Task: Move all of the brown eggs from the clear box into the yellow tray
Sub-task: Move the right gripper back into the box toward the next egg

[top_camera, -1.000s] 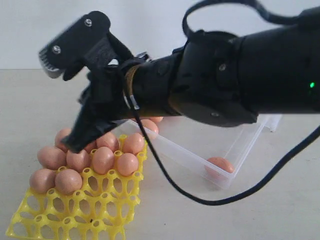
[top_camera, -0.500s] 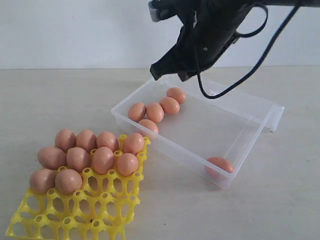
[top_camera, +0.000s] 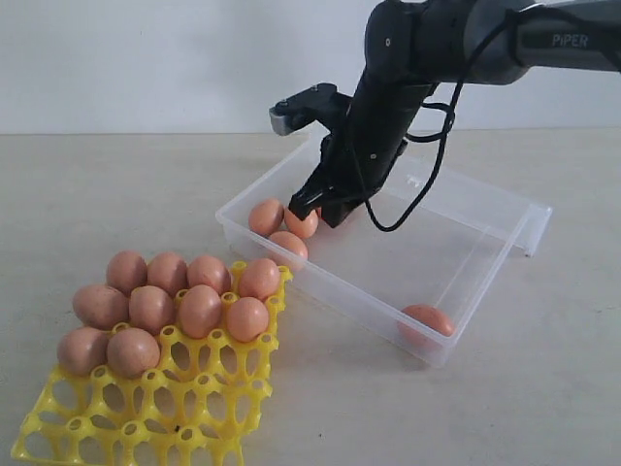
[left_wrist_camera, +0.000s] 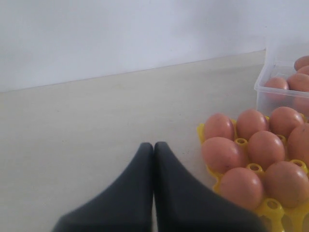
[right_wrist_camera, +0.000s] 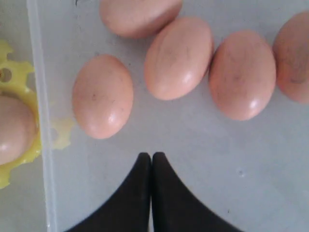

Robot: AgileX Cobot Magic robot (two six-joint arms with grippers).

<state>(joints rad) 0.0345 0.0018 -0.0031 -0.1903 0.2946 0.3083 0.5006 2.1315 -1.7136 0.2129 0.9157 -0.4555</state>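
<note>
One yellow tray (top_camera: 146,427) holds ten brown eggs (top_camera: 199,311): four in the back row, four in the middle row, two in front. There is one clear box (top_camera: 485,262). The exterior view shows four eggs in it, three close together and one alone (top_camera: 425,320) at the near corner. The one robot arm (top_camera: 437,49) in that view covers part of the group. The right wrist view shows five eggs (right_wrist_camera: 178,58) lying together in the box
</note>
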